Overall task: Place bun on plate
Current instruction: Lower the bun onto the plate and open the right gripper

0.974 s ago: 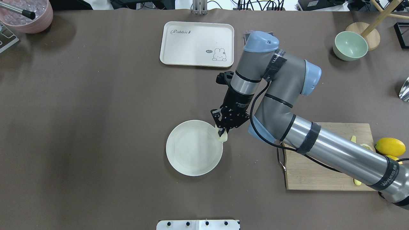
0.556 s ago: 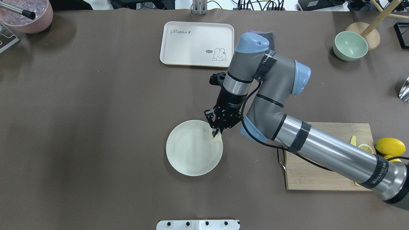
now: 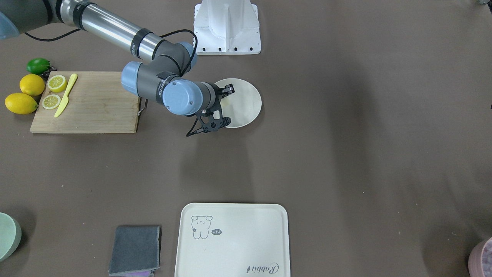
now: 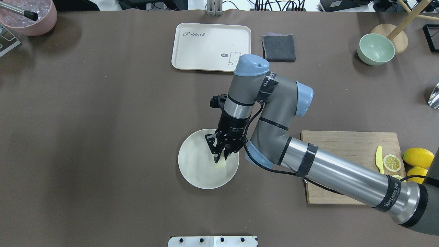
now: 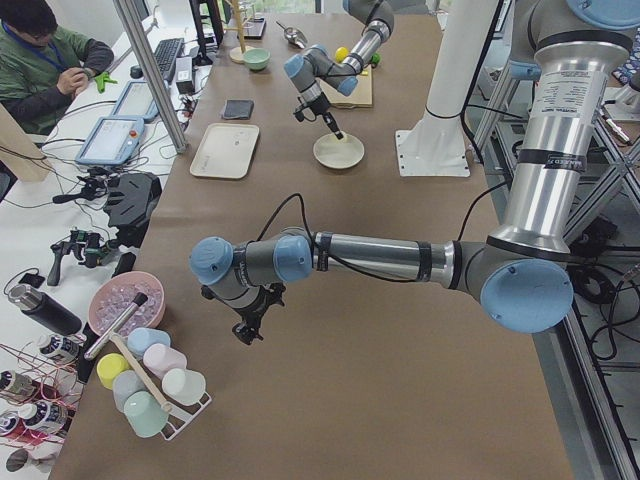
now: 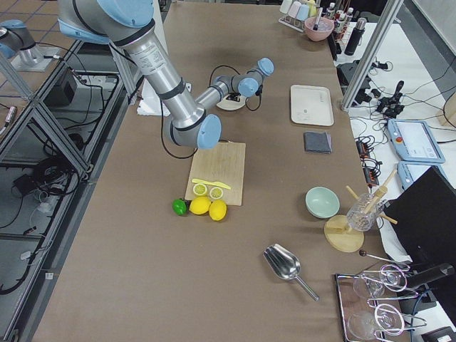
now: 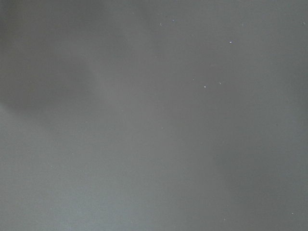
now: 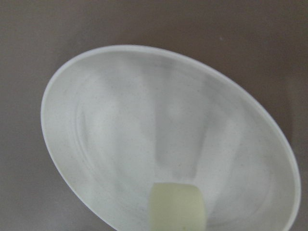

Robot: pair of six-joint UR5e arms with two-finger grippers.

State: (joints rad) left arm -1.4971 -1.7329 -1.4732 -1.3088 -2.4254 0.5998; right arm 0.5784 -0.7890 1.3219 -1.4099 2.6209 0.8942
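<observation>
So at this point the right arm's fingers [image 4: 216, 158] were clamped on the bun [image 4: 221, 164], pinching it right at the tips. The bun was inside the rim of the plate [image 4: 192, 161], over the plate's right-hand part as seen from the overhead camera. Honestly couldn't tell whether it was already touching the dish or hanging just above it. The right wrist camera showed the pale chunk [image 8: 177, 208] at the bottom of the shot, with the white plate [image 8: 144, 115] spread out behind it.

The left arm's fingers [image 5: 243, 334] were well away from all this, well up over bare table [image 5: 380, 380]. They only turned up in the side view, so I couldn't tell if they were clenched or released. The left wrist camera saw nothing but brown table surface.

Other stuff on the table: the cream tray [image 4: 205, 46] and a grey cloth [image 4: 278, 48] beyond the plate, a green bowl [image 4: 376, 49] off to the right, and a cutting board [image 4: 346, 164] carrying a yellow knife [image 4: 378, 160] and a lemon slice [image 4: 392, 162], with whole lemons [image 4: 418, 157] just beside it.
</observation>
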